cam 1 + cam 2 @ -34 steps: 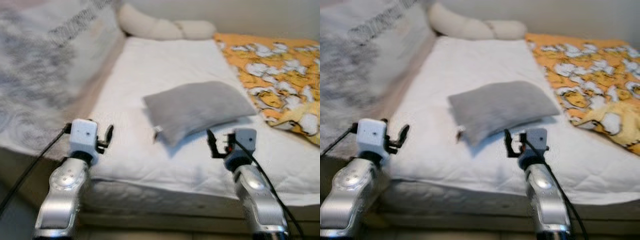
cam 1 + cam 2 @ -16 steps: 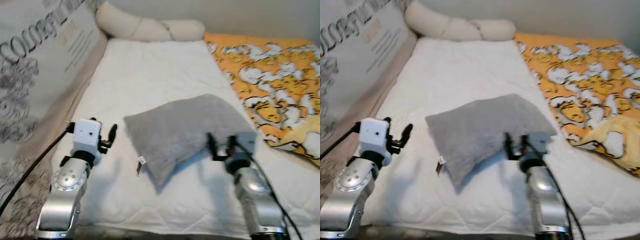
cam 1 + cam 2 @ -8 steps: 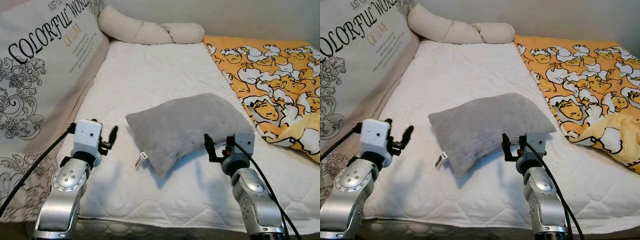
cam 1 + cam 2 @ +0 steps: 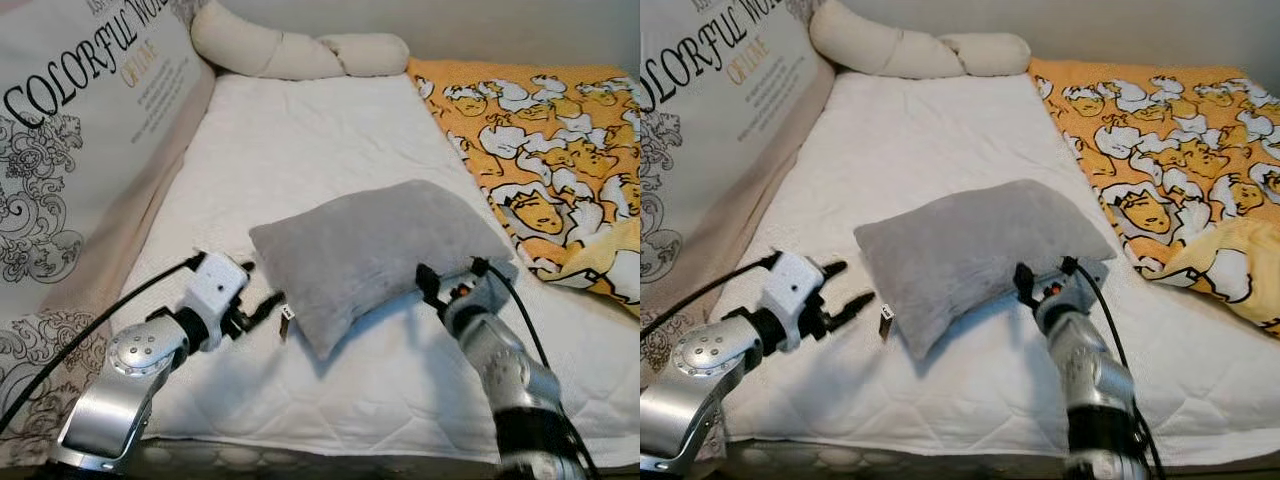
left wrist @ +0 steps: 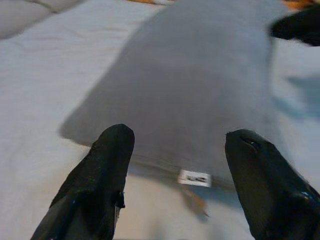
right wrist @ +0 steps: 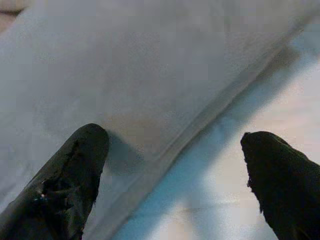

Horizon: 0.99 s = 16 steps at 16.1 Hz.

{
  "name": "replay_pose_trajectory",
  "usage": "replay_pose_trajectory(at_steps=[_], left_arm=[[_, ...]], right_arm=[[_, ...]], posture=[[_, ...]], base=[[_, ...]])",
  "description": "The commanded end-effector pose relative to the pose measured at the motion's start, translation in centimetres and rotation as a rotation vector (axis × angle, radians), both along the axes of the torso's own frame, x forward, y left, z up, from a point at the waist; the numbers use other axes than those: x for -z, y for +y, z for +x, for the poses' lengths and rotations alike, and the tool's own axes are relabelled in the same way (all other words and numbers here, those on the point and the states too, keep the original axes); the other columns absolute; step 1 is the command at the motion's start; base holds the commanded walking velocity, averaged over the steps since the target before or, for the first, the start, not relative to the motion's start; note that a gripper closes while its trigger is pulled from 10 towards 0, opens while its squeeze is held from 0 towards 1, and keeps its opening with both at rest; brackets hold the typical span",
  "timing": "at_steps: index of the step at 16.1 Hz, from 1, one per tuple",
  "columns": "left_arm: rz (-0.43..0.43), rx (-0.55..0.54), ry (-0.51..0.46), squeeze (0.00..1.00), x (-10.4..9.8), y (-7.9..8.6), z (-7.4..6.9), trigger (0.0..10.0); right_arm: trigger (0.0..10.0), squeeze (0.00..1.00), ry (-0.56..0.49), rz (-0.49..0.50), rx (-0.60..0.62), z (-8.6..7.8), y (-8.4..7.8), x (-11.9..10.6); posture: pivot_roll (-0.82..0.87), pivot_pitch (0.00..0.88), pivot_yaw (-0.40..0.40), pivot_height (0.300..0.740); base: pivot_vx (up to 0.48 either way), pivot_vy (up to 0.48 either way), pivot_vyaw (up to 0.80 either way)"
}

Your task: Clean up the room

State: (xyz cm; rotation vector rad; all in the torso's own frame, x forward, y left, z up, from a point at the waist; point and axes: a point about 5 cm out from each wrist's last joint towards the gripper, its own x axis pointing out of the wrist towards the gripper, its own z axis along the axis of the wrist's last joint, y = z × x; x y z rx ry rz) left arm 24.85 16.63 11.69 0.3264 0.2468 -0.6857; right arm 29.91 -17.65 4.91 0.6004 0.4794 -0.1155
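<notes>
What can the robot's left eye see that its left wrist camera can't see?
The left eye view takes in the big printed cushion. The left wrist view gives a close look between the open left end effector fingers at the pillow's small white tag. Both show the pillow and the white mattress.

— Any writing to read here?
— Yes, on the big printed cushion (image 4: pixel 70 140): black "COLORFUL WO…", cut off at the edge, orange "OF LOVE" under it; smaller lines illegible.
— The grey pillow's tag (image 5: pixel 194 178)?
— Too blurred.
</notes>
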Motion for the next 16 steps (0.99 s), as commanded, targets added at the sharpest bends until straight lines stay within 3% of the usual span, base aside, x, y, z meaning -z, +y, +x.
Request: replay_pose_trajectory(at_steps=[1,3,4,6,7,11,12,13,15,16], left_arm=[[0.011,0.038,-0.001,0.0,-0.5,-0.1,0.0,10.0],[0.032,0.061,0.006,0.0,-0.6,0.2,0.1,10.0],[0.046,0.088,0.02,0.0,-0.7,0.4,0.1,10.0],[0.057,0.102,0.028,0.0,-0.8,0.6,0.0,10.0],[0.062,0.11,0.033,0.0,-0.9,0.7,0.0,10.0],[0.08,0.136,0.042,0.0,-1.0,1.0,-0.1,10.0],[0.081,0.138,0.043,0.0,-1.0,1.0,-0.2,10.0],[0.081,0.14,0.042,0.0,-1.0,1.0,-0.2,10.0],[0.076,0.14,0.038,0.0,-1.0,0.8,-0.2,10.0],[0.075,0.14,0.038,0.0,-0.9,0.8,-0.2,10.0]], right_arm=[[10.0,1.0,0.023,0.055,0.035,0.3,-0.2,0.2],[10.0,1.0,-0.006,0.183,0.063,1.7,0.1,0.0],[10.0,1.0,-0.022,0.318,0.079,2.8,0.5,-0.1],[10.0,1.0,-0.006,0.37,0.078,3.2,0.8,0.1],[10.0,1.0,0.01,0.441,0.085,3.6,1.4,0.3],[10.0,1.0,-0.053,0.627,0.022,4.8,3.6,-0.8],[10.0,0.06,-0.07,0.645,0.003,5.0,3.9,-1.2],[10.0,0.0,-0.092,0.666,-0.007,5.2,4.1,-1.5],[10.0,0.0,-0.159,0.717,-0.049,5.4,4.4,-2.0],[10.0,0.0,-0.138,0.702,-0.04,5.2,4.3,-1.6]], posture=[[0.01,0.0,0.0,0.74],[0.02,0.0,0.001,0.74],[0.03,0.0,0.001,0.74],[0.04,0.0,0.003,0.74],[0.04,0.0,0.007,0.74],[0.05,0.0,0.006,0.74],[0.06,0.0,0.001,0.74],[0.06,0.0,0.001,0.74],[0.06,0.0,-0.015,0.74],[0.06,0.0,-0.017,0.74]], base=[[0.0,0.0,0.0],[0.0,0.0,0.0],[0.0,0.0,0.0],[0.0,0.0,0.0],[0.0,0.0,0.0],[0.0,0.0,0.0],[0.0,0.0,0.0],[0.0,0.0,0.0],[0.0,0.0,0.0],[0.0,0.0,0.0]])
